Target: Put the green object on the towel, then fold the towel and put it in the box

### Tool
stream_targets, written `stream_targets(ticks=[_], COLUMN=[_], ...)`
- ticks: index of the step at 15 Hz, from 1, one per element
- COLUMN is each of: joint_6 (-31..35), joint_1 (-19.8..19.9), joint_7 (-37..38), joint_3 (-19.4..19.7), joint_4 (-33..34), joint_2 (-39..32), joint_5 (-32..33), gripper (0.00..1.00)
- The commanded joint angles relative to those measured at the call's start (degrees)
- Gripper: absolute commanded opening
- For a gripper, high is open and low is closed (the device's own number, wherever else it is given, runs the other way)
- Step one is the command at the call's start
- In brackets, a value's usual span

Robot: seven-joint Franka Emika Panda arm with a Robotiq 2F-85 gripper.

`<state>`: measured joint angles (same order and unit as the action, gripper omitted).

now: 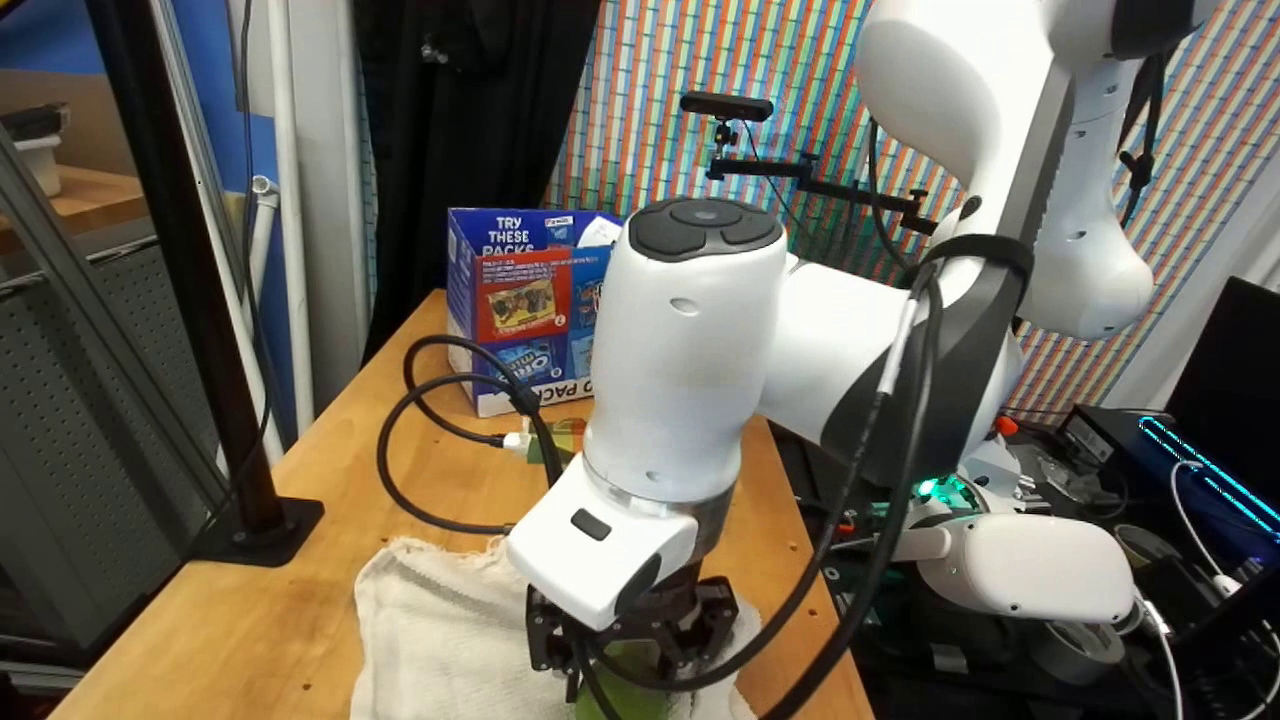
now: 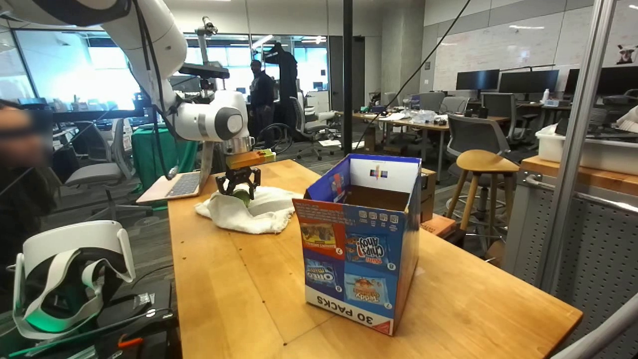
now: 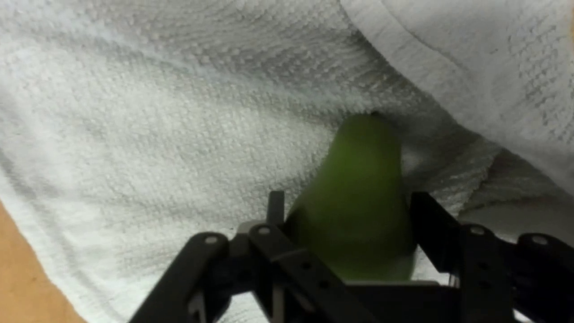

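The green pear-shaped object sits low between the two fingers of my gripper in the wrist view. Both fingers touch its wide part, so the gripper looks shut on it. The white towel spreads beneath it, with a fold at upper right. In exterior views the green object shows under the gripper, against the bunched towel. I cannot tell if it is lifted off the towel. The blue and red snack box stands upright with its top open.
The wooden table carries the towel and box. A laptop lies at its edge near the gripper. A black post stands at the table's edge. Loose black cables loop from the arm. A VR headset is beside the table.
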<state>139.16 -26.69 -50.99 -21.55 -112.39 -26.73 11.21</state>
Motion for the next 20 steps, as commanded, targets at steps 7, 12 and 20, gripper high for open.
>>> stream_targets(ticks=[7, 12, 20], joint_6=[-7.1, -10.6, -4.2], joint_1=[6.9, 13.8, 11.4], joint_7=[5.5, 1.6, -22.3], joint_3=[3.1, 1.4, 1.1], joint_4=[-0.1, -8.4, -23.5], joint_2=[4.4, 16.3, 31.7], joint_5=[2.4, -4.6, -32.4], gripper=[1.00, 1.00, 1.00])
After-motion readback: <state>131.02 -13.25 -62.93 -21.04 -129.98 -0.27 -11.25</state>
